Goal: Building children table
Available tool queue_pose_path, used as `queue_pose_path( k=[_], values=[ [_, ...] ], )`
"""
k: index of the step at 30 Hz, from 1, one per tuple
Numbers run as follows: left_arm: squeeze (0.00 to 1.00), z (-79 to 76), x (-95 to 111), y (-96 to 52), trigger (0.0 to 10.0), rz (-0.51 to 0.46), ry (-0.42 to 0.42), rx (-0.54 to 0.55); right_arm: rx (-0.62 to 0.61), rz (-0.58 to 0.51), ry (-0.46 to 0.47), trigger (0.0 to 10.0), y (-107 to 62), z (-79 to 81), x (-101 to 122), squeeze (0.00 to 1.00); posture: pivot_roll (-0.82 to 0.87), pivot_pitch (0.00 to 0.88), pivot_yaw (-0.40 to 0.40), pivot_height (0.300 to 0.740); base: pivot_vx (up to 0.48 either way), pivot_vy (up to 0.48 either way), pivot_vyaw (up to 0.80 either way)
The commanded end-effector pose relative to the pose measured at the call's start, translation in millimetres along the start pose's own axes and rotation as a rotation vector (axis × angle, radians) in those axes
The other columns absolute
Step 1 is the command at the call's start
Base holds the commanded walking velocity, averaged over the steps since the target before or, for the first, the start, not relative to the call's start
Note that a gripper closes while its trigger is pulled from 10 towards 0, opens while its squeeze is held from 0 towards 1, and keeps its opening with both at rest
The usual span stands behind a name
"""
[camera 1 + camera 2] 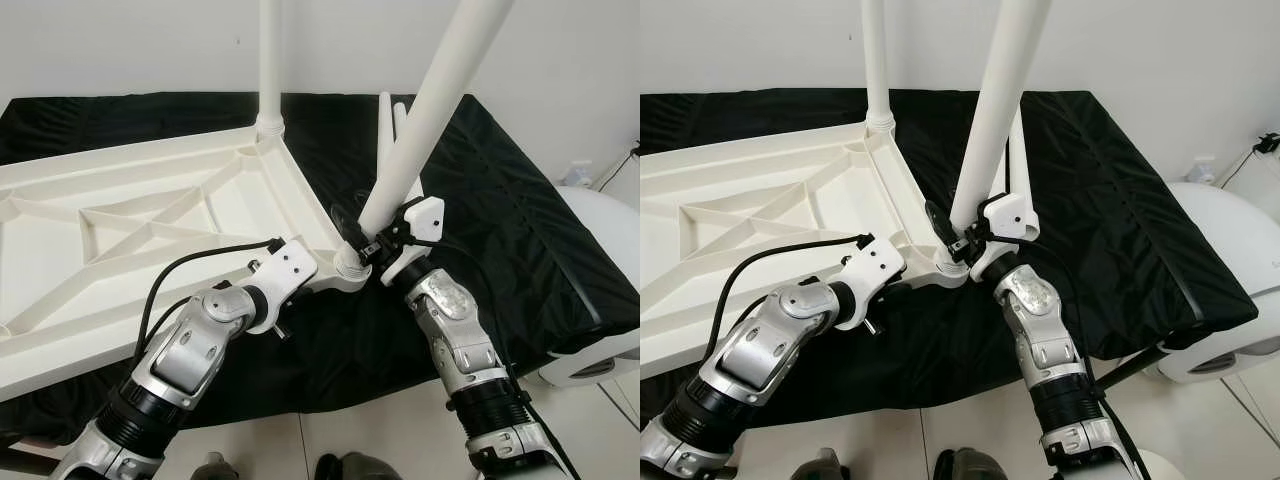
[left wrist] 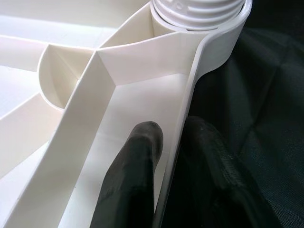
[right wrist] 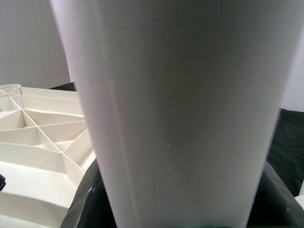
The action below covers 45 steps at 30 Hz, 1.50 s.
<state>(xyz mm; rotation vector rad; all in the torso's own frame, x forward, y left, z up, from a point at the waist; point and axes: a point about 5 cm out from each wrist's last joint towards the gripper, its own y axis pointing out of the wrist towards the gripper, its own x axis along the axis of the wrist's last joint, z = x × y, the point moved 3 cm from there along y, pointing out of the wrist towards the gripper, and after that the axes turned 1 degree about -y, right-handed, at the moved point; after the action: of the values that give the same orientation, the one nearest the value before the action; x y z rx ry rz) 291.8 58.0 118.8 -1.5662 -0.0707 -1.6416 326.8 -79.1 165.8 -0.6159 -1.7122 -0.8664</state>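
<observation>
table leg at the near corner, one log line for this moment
left gripper: shut on tabletop rim | right gripper: shut on table leg, tilted in near corner socket

We've got two silver arms with ribbed black joint collars and glossy grey shells dotted with small screws. White wrist housings sit up top, a black cable loops off the left one, and each claw has matte black fingers [image 2: 137,161].

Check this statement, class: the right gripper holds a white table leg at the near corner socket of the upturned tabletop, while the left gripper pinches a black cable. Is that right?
One detail is wrong. The left gripper pinches the tabletop's rim, not a cable; the left wrist view shows one black finger on each side of that wall. The right gripper does hold the white table leg at the near corner socket.
</observation>
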Motion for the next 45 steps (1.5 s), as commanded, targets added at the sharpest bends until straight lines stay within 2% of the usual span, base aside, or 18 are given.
queue_pose_path(
  k=[1,9,10,14,17,25,33,45],
  values=[
    [0.0,-9.7,6,0.2,10.0,-0.021,0.016,-0.059,0.05,0.175,0.063,10.0,-13.7,15.3,-41,0.0,0.03,0.047,-0.058,0.74,0.0,0.0,0.0],
    [0.0,-8.9,6,-0.1,10.0,-0.021,0.015,-0.057,0.037,0.185,0.088,10.0,-13.1,13.5,-45,0.0,0.03,0.047,-0.059,0.74,0.0,0.0,0.0],
    [0.0,-8.7,6,-0.2,10.0,-0.021,0.016,-0.056,0.019,0.199,0.123,10.0,-12.4,10.4,-47,0.0,0.03,0.046,-0.058,0.74,0.0,0.0,0.0],
    [0.0,-8.5,6,-0.5,10.0,-0.022,0.017,-0.056,-0.011,0.226,0.153,10.0,-11.0,4.1,-50,0.0,0.03,0.046,-0.057,0.74,0.0,0.0,0.0],
    [0.0,-8.5,7,-0.6,10.0,-0.023,0.019,-0.057,-0.066,0.284,0.218,10.0,-9.9,-7.1,-57,0.0,0.03,0.047,-0.056,0.74,0.0,0.0,0.0],
    [0.0,-8.5,7,-0.6,10.0,-0.024,0.019,-0.059,-0.076,0.297,0.205,10.0,-7.8,-12.8,-59,0.0,0.03,0.05,-0.057,0.74,0.0,0.0,0.0],
    [0.0,-8.9,7,-1.5,10.0,-0.023,0.015,-0.056,-0.069,0.315,0.201,10.0,-11.3,-11.2,-64,0.0,0.03,0.051,-0.059,0.74,0.0,0.0,0.0],
    [0.0,-9.6,8,-1.7,10.0,-0.025,0.018,-0.06,-0.148,0.261,0.192,10.0,-6.7,-9.6,-57,0.0,0.03,0.054,-0.059,0.74,0.0,0.0,0.0]
  ],
)
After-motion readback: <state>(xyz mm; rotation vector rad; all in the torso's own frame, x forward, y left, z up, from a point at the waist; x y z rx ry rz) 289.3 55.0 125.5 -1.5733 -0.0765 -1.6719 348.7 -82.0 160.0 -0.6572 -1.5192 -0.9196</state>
